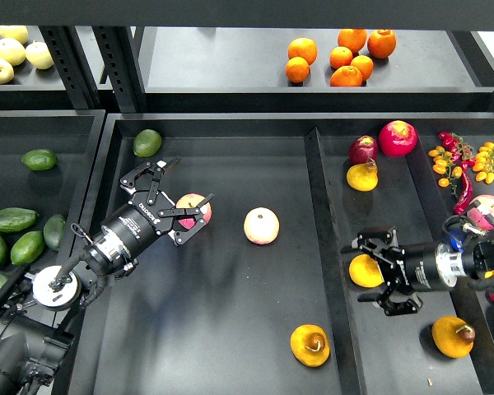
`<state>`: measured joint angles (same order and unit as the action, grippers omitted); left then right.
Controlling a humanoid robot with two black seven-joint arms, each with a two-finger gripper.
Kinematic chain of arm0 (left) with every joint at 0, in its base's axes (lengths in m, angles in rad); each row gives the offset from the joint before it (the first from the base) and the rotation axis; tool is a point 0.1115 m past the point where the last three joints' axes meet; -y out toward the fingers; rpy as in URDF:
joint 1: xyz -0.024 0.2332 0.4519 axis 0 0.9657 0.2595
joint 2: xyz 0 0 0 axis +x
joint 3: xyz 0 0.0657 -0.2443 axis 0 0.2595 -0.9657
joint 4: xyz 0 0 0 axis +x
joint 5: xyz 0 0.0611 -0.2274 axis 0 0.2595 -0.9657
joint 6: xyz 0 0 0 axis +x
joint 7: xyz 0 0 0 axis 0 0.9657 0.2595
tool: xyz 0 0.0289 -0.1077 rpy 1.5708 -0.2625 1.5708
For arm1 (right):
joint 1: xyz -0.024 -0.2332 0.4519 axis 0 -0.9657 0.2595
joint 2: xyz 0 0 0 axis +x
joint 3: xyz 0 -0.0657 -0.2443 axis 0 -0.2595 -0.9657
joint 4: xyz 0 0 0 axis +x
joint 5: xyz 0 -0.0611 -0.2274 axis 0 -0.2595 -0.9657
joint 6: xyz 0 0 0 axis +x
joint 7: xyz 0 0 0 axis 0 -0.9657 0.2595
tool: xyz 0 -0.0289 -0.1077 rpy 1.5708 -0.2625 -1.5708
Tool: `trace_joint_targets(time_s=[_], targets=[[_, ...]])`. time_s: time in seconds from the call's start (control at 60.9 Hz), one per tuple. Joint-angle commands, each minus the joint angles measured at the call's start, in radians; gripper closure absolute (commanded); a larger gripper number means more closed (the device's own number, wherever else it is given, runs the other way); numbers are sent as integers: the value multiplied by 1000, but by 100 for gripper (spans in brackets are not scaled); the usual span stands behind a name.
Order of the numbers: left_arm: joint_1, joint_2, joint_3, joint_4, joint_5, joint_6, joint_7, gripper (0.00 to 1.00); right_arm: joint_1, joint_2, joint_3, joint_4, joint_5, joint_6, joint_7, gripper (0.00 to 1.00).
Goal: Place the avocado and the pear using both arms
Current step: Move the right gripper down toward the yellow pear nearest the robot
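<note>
Nearest the camera, at the bottom of the middle tray [230, 362], lies the pear [310, 345], squat and orange-yellow with a dark stem and a brownish patch, clear of both arms. Higher in that tray my left gripper [186, 191] has its fingers spread wide, with nothing clamped; a pink-yellow apple [194, 209] sits right at the lower finger [194, 218], though whether they touch I cannot tell. A second pink-yellow apple [262, 225] rests near the tray's centre, and a rounder, paler green avocado [147, 142] lies in the far left corner. In the right-hand tray [395, 362] my right gripper [377, 276] also stands open, its two fingers apart above and below an orange-yellow fruit [365, 270] that sits just at the opening, not gripped. Another orange-yellow fruit with a dark stem [454, 336] lies nearer the camera, while a paler yellow pear [362, 176], a dark red fruit [363, 150] and a bright red fruit [398, 137] cluster at the far end, with small peppers and tomatoes [465, 160] beside them. The avocado [14, 220], dark green and elongated, lies in the left tray [66, 132] among other green fruit [29, 246]. On the upper shelf are oranges [346, 58] and pale yellow fruit [12, 53].
</note>
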<state>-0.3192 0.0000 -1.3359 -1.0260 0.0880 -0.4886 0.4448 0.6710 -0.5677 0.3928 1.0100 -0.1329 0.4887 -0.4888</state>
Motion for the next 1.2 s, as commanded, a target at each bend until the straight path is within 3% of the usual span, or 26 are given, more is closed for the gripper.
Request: trace_joint_targets(time_s=[0.0, 0.559, 1.183], targets=[[0, 0, 1, -2, 2, 0, 0, 11, -4, 22, -43, -5, -24, 0, 0, 1], [2, 0, 9, 3, 4, 0, 0, 11, -57, 175, -72, -137, -103, 0, 0, 1], [2, 0, 12, 6, 4, 0, 0, 10, -90, 249, -69, -197, -111, 0, 0, 4]])
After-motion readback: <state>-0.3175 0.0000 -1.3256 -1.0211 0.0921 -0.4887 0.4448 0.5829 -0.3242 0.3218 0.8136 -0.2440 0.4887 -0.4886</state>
